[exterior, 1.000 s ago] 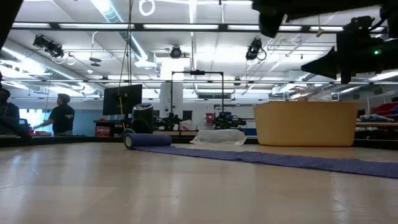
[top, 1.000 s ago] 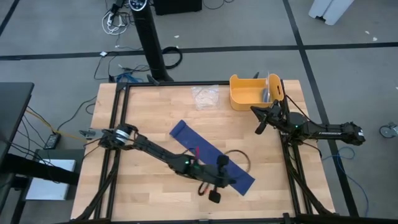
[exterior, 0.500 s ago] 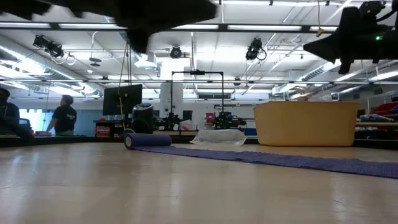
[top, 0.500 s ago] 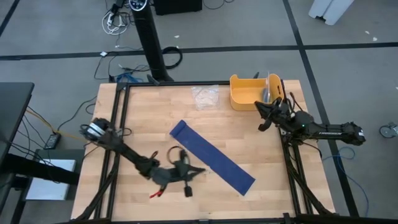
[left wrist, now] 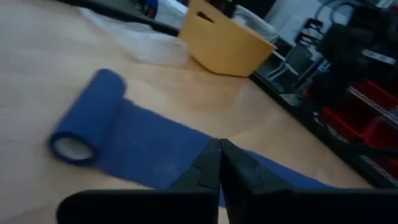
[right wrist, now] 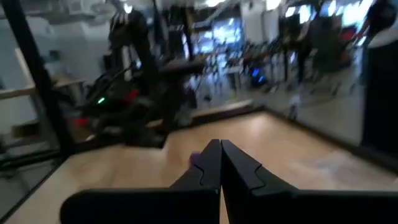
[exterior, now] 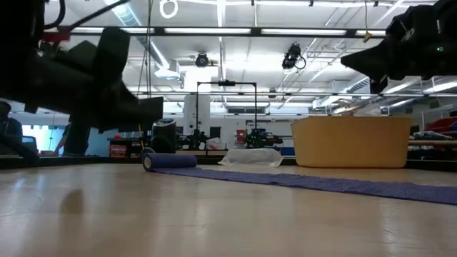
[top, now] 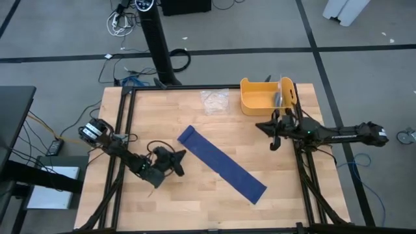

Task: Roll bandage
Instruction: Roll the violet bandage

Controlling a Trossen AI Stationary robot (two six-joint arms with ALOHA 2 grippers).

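The dark-blue bandage (top: 222, 164) lies slantwise on the table. Its small rolled end (top: 186, 135) is at the far left and the flat band runs to the near right. In the low view the roll (exterior: 169, 161) rests on its side and the band (exterior: 321, 183) lies flat. My left gripper (top: 179, 156) is shut and empty, above the table just left of the band. Its wrist view (left wrist: 219, 160) looks over the roll (left wrist: 86, 126). My right gripper (top: 273, 140) is shut and empty, in the air by the right edge (right wrist: 220, 154).
A yellow plastic tub (top: 265, 96) stands at the far right, just beyond my right gripper. A clear plastic wrapper (top: 214, 102) lies at the far middle. Bare wood shows along the near edge (top: 195, 208). People stand in the room beyond the table (exterior: 71, 135).
My left gripper has gone from the band's near right end toward the table's left edge, then a little toward the far edge, stopping beside the band. The bandage has stayed where it lay. My right gripper has turned a little toward the near edge.
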